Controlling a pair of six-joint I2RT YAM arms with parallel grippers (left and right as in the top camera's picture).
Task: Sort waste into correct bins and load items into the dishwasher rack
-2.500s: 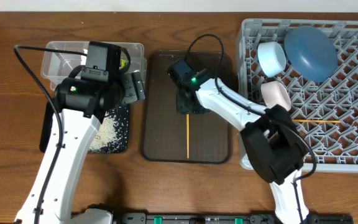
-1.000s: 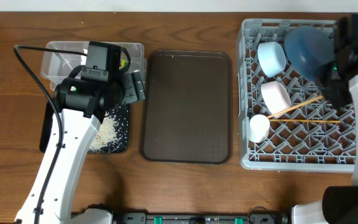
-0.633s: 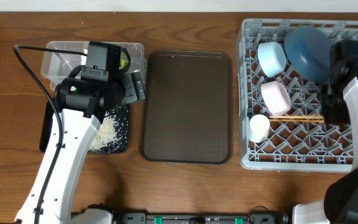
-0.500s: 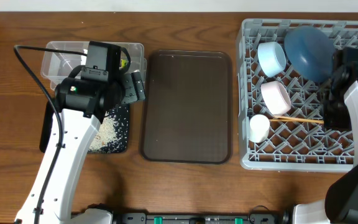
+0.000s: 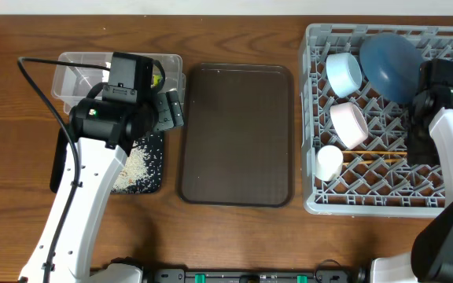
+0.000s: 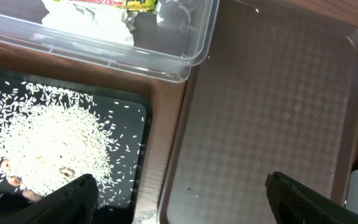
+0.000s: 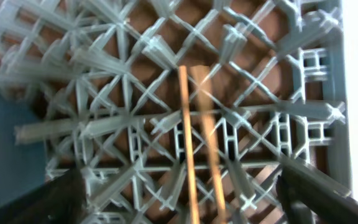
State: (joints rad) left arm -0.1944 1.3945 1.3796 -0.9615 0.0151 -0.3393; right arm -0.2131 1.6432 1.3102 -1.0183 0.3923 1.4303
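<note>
Worktop [image 5: 234, 236], seen from above. Left: deep tub [image 5: 69, 63] holding wrapper [image 6: 104, 3] and tissue [image 6: 86, 22], behind shallow tub [image 5: 154, 169] holding rice [image 6: 48, 143]. Centre: tray [image 5: 237, 134]. Right edge: rack [image 5: 447, 206], with plate [image 5: 392, 67] at its far side; far bowl [image 5: 343, 73], near bowl [image 5: 348, 124] and cup [image 5: 329, 163] down its left side; chopsticks [image 5: 376, 152] flat beside the cup.

The whole table [image 5: 6, 228] is taken in straight down from overhead. The brown tray [image 5: 237, 134] and black tub [image 5: 157, 149] are shared, nearer, with the left wrist view; the grey rack [image 5: 368, 206] with the right, closest.
</note>
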